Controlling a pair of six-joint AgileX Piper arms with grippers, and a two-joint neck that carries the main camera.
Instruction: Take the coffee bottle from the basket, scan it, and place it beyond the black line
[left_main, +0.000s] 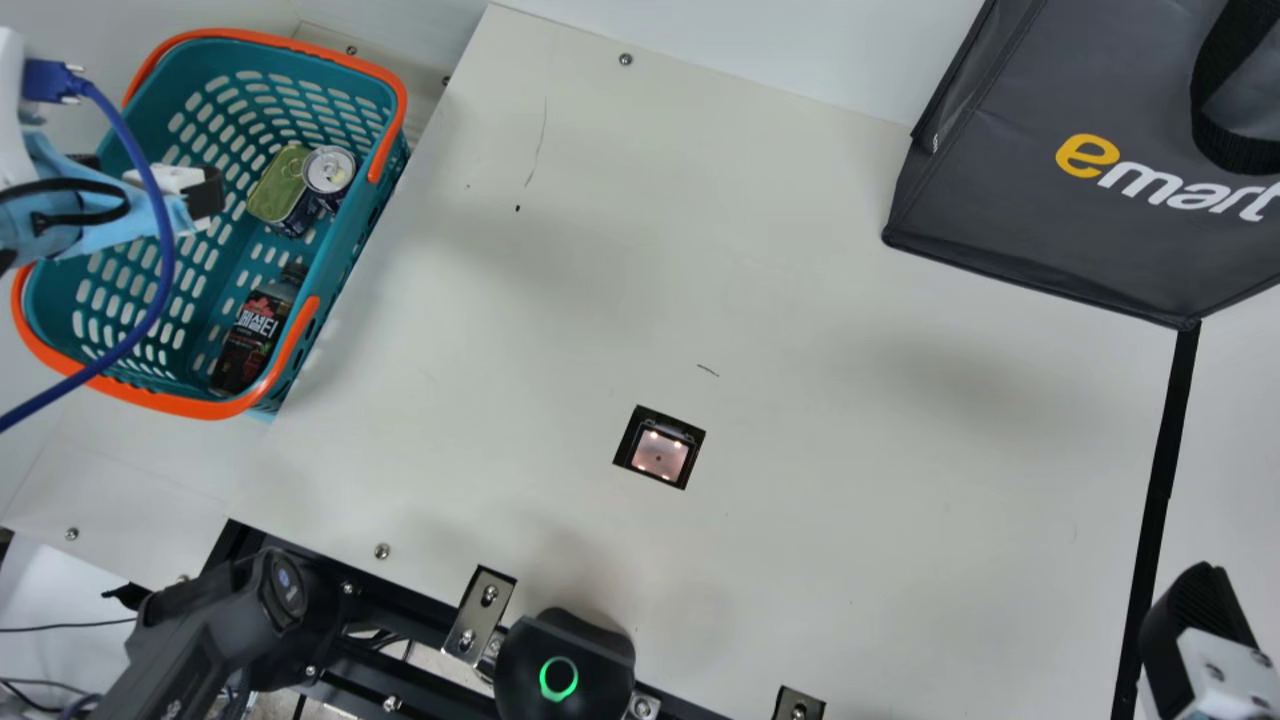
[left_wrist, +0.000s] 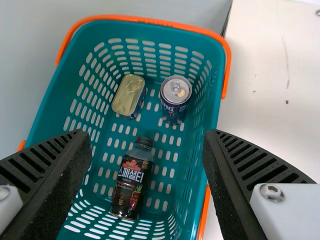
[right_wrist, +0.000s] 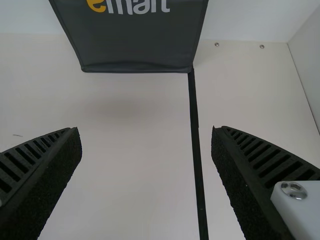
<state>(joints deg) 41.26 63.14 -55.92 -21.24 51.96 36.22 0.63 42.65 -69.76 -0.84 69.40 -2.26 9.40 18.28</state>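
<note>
- Cream table (left_main: 850, 480), teal basket (left_wrist: 57, 105) beside it
- Coffee bottle (left_wrist: 131, 184) lying in basket; probably weighty, firm, slick: grip mid-body
- Left gripper (left_wrist: 147, 134) wide open, empty
- Right gripper (right_wrist: 145, 130) likewise

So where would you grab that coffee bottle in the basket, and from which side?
Probably around the labelled middle of the coffee bottle, from straight above. It lies on its side, walled in by the basket but open overhead, so the left gripper could come down with its fingers across the round body, one along each long side.
</note>
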